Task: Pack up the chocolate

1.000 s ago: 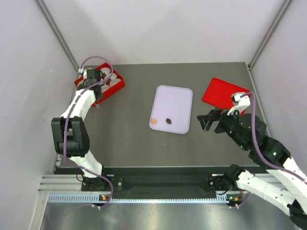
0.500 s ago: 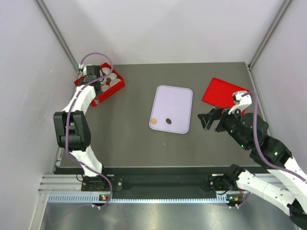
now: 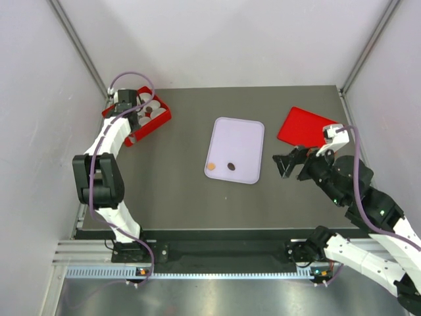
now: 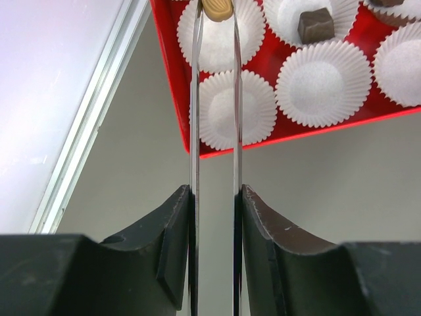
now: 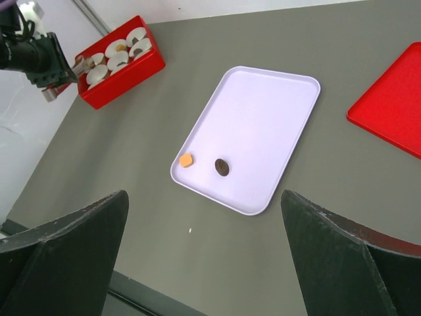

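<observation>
Your left claw clamps a caramel chocolate over a paper cup, table's far-left corner; right claw apart.

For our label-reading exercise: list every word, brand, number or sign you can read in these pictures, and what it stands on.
None: no readable text on the red box, paper cups, pale tray, red lid, the loose chocolates, or the caramel chocolate in the left gripper.

Upper centre: the left gripper, two thin metal blades, pinches a golden caramel-coloured chocolate piece over a white pleated paper cup in the red plastic tray. Upper right: a dark brown squarish chocolate piece sits in a neighbouring cup.
</observation>
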